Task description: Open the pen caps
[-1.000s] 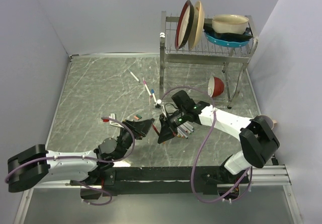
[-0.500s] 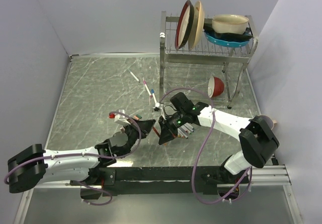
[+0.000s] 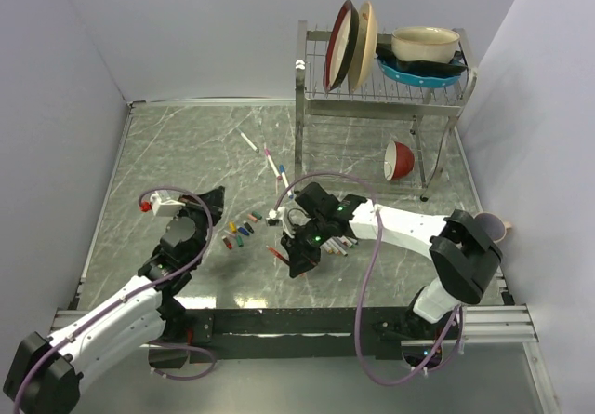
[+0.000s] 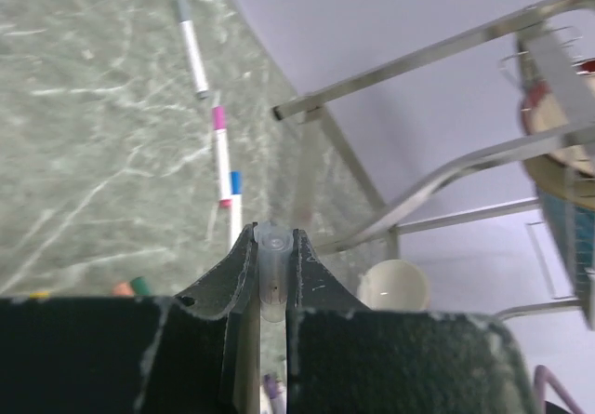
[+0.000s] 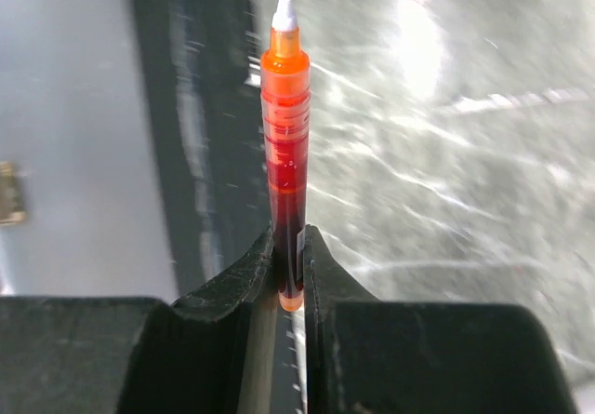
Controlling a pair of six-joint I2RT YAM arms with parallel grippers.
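Observation:
My left gripper (image 4: 272, 237) is shut on a small clear pen cap (image 4: 272, 267); in the top view it (image 3: 212, 200) sits left of centre, apart from the right gripper. My right gripper (image 5: 289, 237) is shut on an uncapped orange-red pen (image 5: 284, 126), its fine tip bare and pointing away. In the top view that gripper (image 3: 297, 254) is at mid-table with the pen (image 3: 277, 253) sticking out to the left. Several loose coloured caps (image 3: 242, 233) lie between the two grippers. Capped pens lie further back: grey (image 4: 191, 46), pink (image 4: 221, 153) and blue (image 4: 234, 195).
A bundle of pens (image 3: 339, 243) lies just right of the right gripper. A metal dish rack (image 3: 381, 88) with plates and bowls stands at the back right, a red bowl (image 3: 400, 158) under it. A cup (image 3: 493, 223) sits at the right edge.
My left arm has swung left and back, away from the right gripper, taking the cap with it. The right gripper moved slightly lower, still holding the pen. The loose caps now show.

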